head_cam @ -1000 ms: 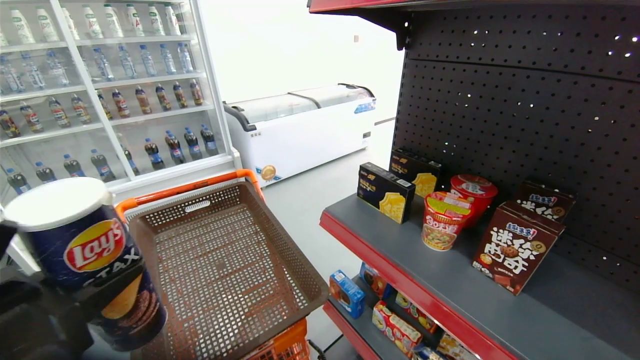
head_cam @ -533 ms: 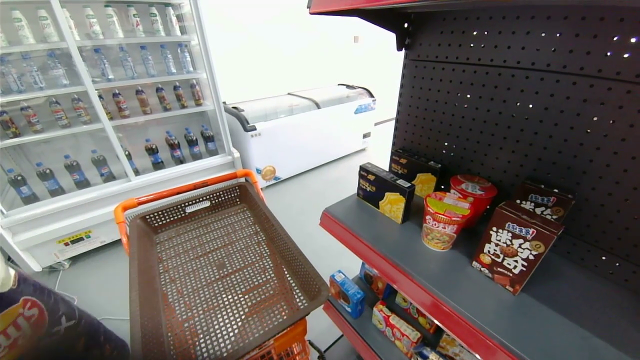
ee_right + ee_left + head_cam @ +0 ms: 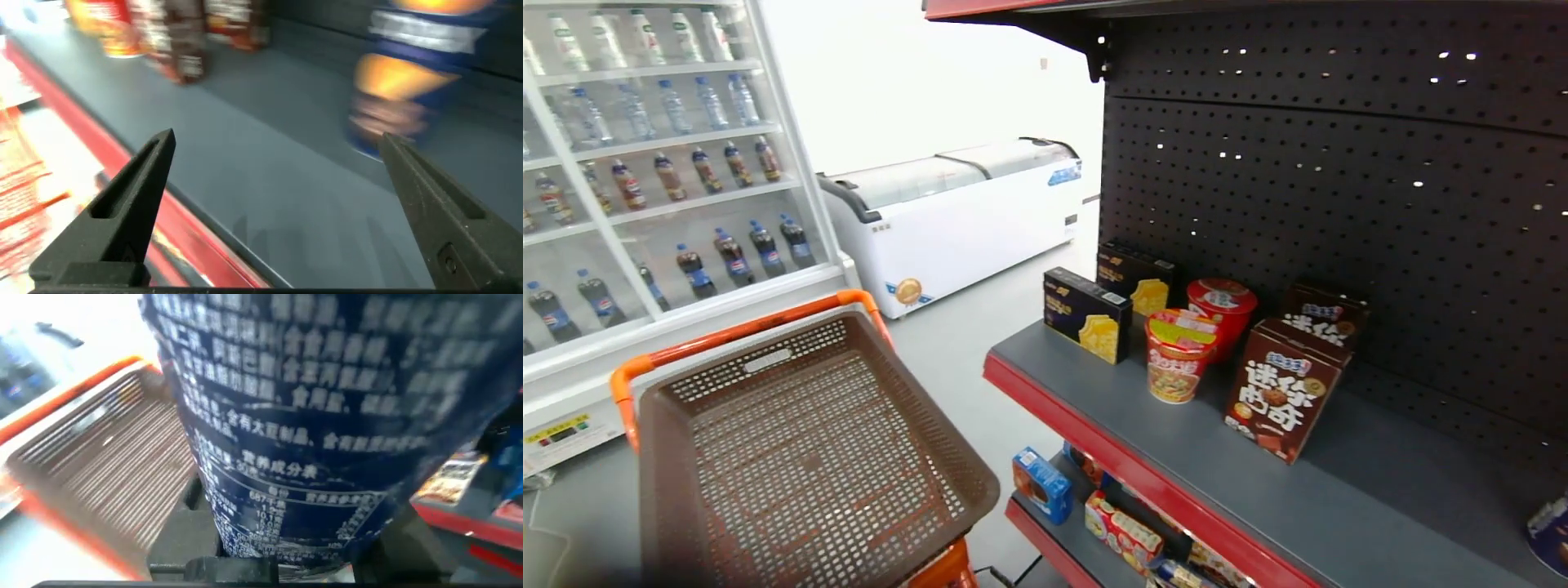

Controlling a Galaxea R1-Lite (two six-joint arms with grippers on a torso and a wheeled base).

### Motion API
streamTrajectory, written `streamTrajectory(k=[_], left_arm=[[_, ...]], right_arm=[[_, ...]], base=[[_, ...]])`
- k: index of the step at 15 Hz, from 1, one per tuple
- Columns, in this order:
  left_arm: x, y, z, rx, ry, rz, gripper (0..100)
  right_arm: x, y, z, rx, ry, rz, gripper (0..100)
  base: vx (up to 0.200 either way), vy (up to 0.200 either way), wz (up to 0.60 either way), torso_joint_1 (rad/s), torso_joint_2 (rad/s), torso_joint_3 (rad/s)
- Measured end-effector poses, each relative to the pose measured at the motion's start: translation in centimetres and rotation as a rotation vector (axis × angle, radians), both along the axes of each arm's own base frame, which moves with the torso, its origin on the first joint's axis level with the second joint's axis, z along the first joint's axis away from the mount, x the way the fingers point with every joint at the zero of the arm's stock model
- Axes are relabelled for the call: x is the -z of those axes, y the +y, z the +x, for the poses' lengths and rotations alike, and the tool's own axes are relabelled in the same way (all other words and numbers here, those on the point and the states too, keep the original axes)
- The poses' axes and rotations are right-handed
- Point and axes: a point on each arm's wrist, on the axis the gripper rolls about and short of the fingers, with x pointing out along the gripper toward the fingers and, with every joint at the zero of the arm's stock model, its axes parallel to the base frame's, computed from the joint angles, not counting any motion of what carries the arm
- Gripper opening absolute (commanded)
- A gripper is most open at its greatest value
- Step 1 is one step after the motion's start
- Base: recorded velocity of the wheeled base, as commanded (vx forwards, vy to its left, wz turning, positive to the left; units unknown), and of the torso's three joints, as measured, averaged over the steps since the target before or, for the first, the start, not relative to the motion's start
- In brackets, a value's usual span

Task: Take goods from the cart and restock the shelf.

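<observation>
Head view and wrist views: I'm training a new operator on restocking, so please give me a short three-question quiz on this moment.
1. True or false: the cart basket holds several boxes.
2. The right gripper is: A) shut on a box; B) open over the shelf; C) open inside the cart basket.
3. How many noodle cups stand on the shelf?

Key: 1 false, the basket is empty; 2 B; 3 two, one in front of the other.
</observation>
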Motion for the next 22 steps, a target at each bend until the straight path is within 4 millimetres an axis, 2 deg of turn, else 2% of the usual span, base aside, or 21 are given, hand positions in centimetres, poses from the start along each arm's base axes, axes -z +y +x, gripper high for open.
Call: streamTrajectory(k=[14, 22], left_arm=[[0.11, 0.09, -0.49, 0.0, -0.035, -0.008, 0], [0.19, 0.12, -0.46, -0.016, -0.031, -0.007, 0]], right_arm=[[0.0, 0.0, 0.0, 0.001, 0.0, 0.0, 100], [0.0, 0.0, 0.0, 0.0, 0.0, 0.0, 100]], base=[[0.0, 0.0, -0.6, 0.001, 0.0, 0.002], [0.0, 0.0, 0.0, 0.0, 0.0, 0.0]])
